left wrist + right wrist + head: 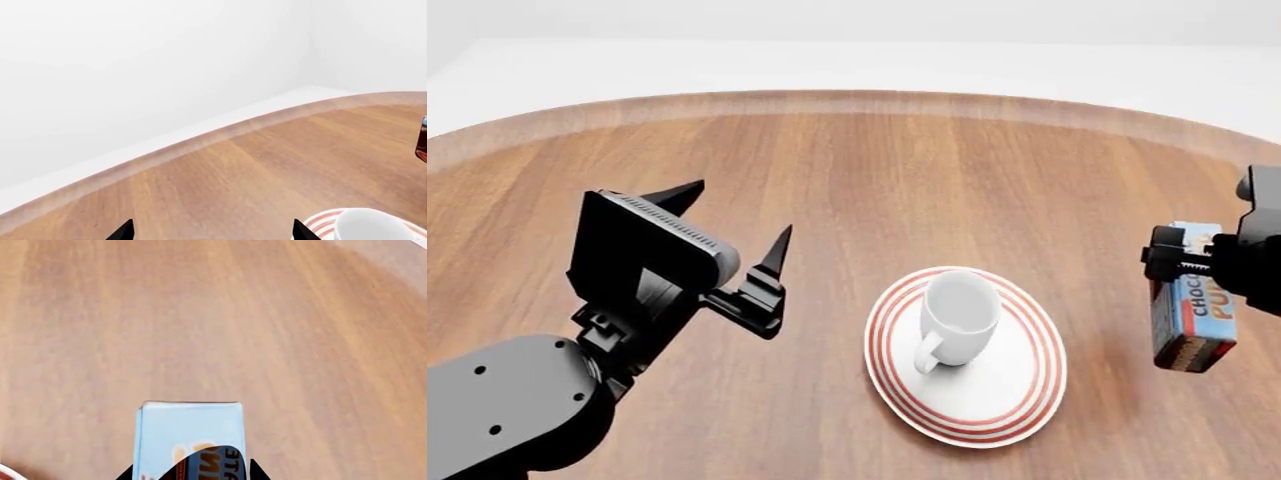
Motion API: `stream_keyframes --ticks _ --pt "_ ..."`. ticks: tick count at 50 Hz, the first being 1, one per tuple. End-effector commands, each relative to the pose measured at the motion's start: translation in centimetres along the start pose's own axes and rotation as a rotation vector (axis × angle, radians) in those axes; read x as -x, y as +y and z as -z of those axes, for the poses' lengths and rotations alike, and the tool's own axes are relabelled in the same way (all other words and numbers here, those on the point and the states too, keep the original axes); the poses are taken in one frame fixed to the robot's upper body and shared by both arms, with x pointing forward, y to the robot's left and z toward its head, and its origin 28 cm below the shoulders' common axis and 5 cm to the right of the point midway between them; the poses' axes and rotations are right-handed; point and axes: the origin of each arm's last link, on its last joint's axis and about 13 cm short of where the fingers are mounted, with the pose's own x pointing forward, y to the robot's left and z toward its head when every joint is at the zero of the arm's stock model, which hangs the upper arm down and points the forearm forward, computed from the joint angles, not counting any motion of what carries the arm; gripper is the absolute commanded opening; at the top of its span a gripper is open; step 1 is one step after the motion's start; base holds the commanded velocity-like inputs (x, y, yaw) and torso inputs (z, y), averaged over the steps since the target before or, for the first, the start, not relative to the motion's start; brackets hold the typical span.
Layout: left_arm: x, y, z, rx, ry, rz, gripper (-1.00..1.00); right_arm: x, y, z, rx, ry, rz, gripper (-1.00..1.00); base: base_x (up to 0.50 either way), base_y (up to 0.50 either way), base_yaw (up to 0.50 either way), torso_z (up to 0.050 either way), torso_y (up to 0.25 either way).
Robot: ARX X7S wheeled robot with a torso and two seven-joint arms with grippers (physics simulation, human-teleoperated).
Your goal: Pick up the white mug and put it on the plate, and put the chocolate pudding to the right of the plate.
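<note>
- Holding the pudding (1193,322) clamped in my right gripper (1190,262), right of the plate (1014,385).
- Mug (957,317) stands upright on the plate.
- My left gripper (731,226) hangs spread, empty, left of the plate.

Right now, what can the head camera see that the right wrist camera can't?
Only the head view shows the mug standing on the plate, the open left gripper raised beside them, and the right gripper itself, clamped on the pudding. Only the right wrist view shows the box's light blue face up close. Both show the pudding and the wooden table.
</note>
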Motion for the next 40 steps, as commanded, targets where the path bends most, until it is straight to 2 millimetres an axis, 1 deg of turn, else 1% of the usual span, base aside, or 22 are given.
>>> stream_keyframes --ticks 1,17,39,40 --pt "-0.3 -0.3 -0.3 0.010 -0.033 0.037 1.00 -0.9 1.2 0.6 0.027 0.011 -0.053 -1.00 0.00 0.00 0.00 0.000 0.000" --pt "-0.3 -0.4 -0.2 0.009 -0.030 0.041 1.00 -1.7 1.3 2.0 0.014 0.021 -0.054 -1.00 0.00 0.00 0.00 0.000 0.000" --pt "-0.4 -0.6 -0.1 0.008 -0.026 0.044 1.00 -2.1 1.2 3.0 0.036 0.025 -0.034 -1.00 0.00 0.00 0.00 0.000 0.000" --pt "-0.4 -0.6 -0.1 0.008 -0.025 0.044 1.00 -2.2 1.2 3.0 0.034 0.024 -0.036 1.00 0.00 0.00 0.00 0.000 0.000"
